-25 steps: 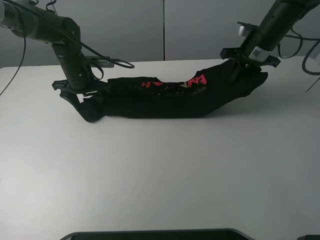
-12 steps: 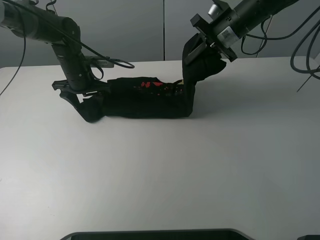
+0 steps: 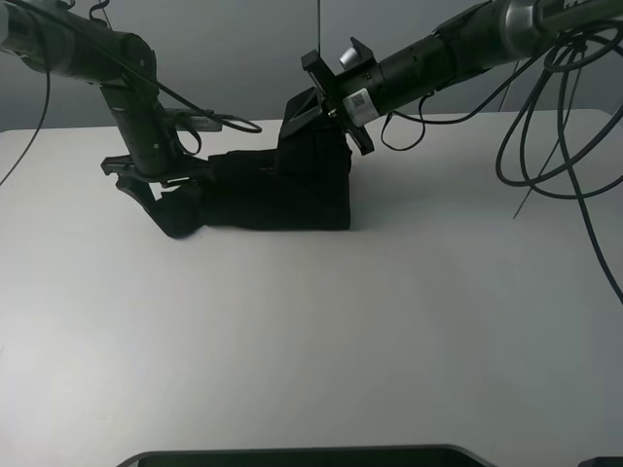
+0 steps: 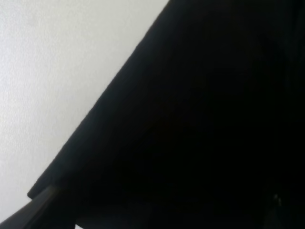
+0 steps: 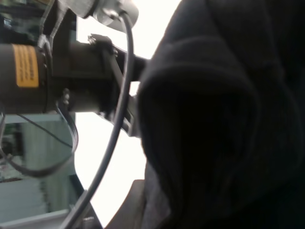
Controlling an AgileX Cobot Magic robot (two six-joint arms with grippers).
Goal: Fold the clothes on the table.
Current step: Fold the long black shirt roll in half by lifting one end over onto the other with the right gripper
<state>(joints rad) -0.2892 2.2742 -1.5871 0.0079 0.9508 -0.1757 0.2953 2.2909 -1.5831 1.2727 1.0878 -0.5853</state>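
We log one black T-shirt (image 3: 282, 195), upper centre, white surface (image 3: 311, 331). Its raised end is pinched by right end effector (image 3: 304, 109); left end effector (image 3: 154, 180) gapes wide.

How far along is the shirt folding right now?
Done so far: the T-shirt is a narrow strip. In hand: the right gripper holds its right end lifted over the middle; the left gripper sits open at the left end. Left: lay that end down.
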